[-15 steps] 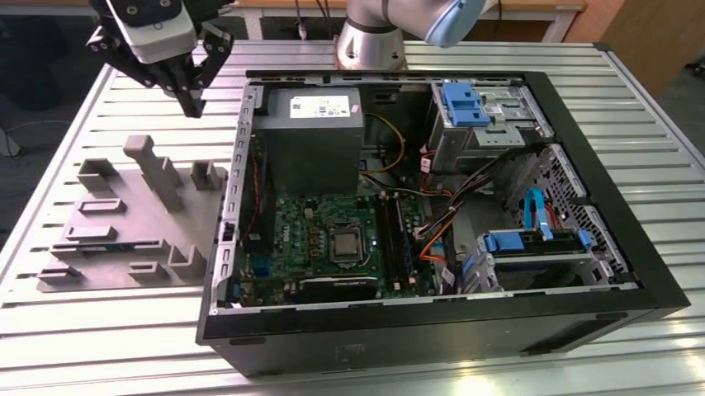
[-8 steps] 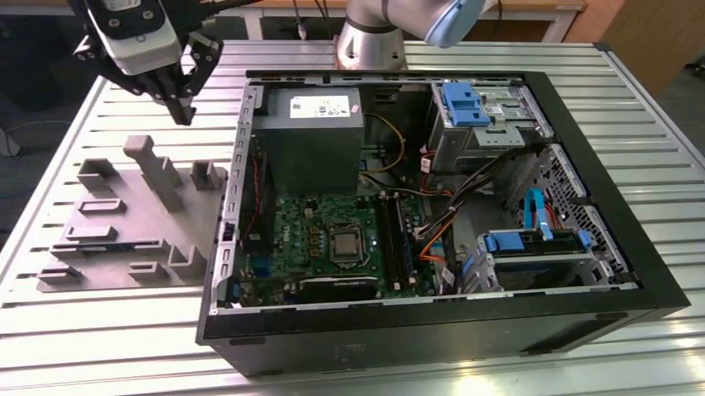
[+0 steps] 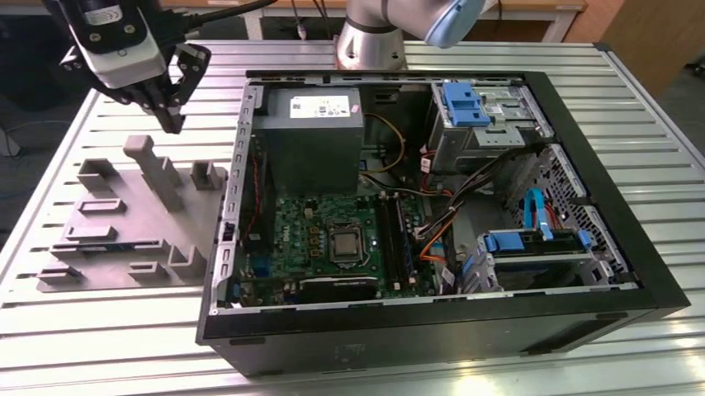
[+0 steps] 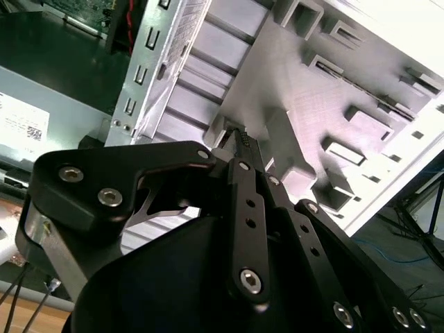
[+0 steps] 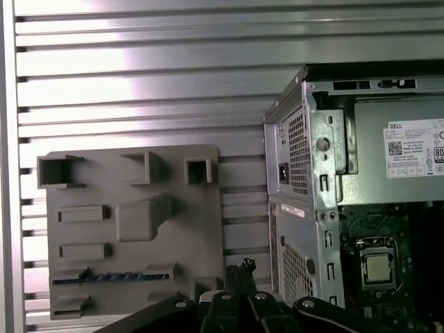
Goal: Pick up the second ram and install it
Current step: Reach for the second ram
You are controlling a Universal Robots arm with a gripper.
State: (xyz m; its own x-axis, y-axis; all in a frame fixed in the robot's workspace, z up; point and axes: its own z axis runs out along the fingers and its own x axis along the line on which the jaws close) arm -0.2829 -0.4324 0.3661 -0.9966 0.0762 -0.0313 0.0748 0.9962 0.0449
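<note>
Gripper hovers above the grey fixture plate, jaws pinched together on nothing; second ram stands edge-up in a plate slot, likely light, stiff, fragile, best gripped across its flat faces

A ribbed aluminium table gleams under bright light, wooden furniture behind, dark floor beside it.

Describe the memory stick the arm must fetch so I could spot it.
Find the open computer case; on the exterior view's left of it lies a grey plate with raised blocks. In the first wrist view, the memory stick sits in a long slot of that plate. It is the one thin, dark strip among pale grey blocks.
</note>
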